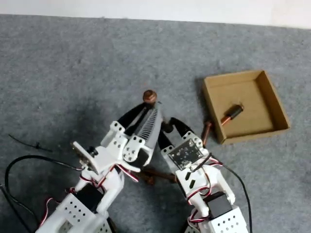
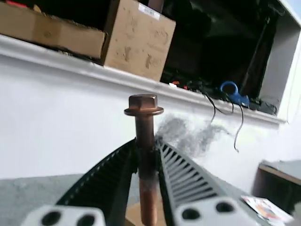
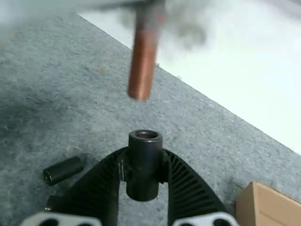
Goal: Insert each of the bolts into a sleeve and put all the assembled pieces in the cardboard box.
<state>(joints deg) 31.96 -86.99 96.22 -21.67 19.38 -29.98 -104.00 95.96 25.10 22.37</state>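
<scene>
My left gripper [image 1: 149, 109] [image 2: 146, 148] is shut on a copper bolt [image 2: 145, 136] held upright, head [image 1: 149, 96] on top. The bolt's shaft [image 3: 142, 59] hangs a short way above a black sleeve [image 3: 143, 162], not touching it. My right gripper [image 3: 143, 167] [image 1: 168, 127] is shut on that sleeve, which stands upright with its bore facing up. The cardboard box [image 1: 272, 104] sits to the right with one assembled piece [image 1: 232, 113] inside. Another bolt [image 1: 206, 132] lies on the carpet against the box's near left corner.
A loose black sleeve [image 3: 63, 169] lies on the grey carpet near my right gripper. More copper bolts [image 1: 158, 175] lie between the two arm bases. A black cable tie [image 1: 29, 143] lies at the left. A corner of the box [image 3: 268, 205] is close by.
</scene>
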